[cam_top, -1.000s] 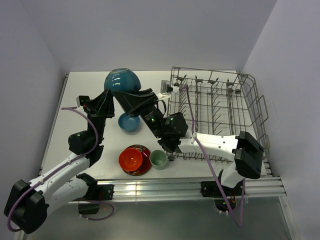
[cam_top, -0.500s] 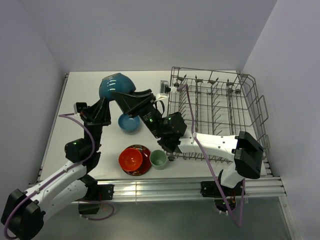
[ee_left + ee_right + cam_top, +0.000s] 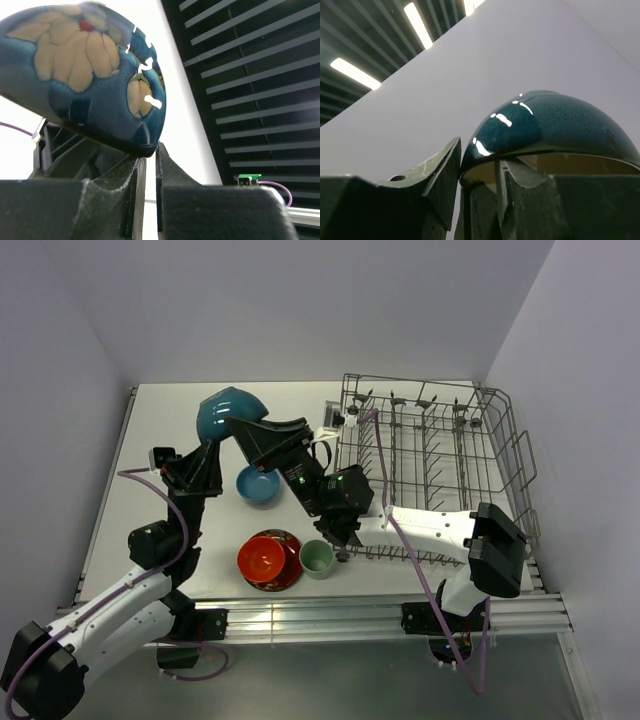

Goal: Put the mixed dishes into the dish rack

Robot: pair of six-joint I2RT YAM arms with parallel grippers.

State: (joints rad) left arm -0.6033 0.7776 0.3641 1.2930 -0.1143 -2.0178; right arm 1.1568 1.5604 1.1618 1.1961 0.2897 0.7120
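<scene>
A dark teal bowl with a pale tan inside [image 3: 228, 410] hangs tipped in the air over the far left of the table. My right gripper [image 3: 243, 430] is closing on its rim; in the right wrist view the rim sits between the fingers [image 3: 477, 160]. My left gripper [image 3: 212, 445] pinches the bowl's opposite rim at its fingertips [image 3: 148, 152], jaws almost together. A small blue bowl [image 3: 258, 485] sits on the table below. An orange-red bowl [image 3: 261, 557] rests on the red patterned plate [image 3: 287, 574], with the pale green cup [image 3: 317, 557] beside it. The grey wire dish rack [image 3: 430, 455] stands at the right.
The right arm's white forearm [image 3: 425, 530] lies along the rack's near edge. Walls close in at the back and both sides. A metal rail [image 3: 380, 615] runs along the table's near edge.
The teal bowl has moved slightly left. The left arm has shifted left with it; the right gripper has stayed in about the same place.
</scene>
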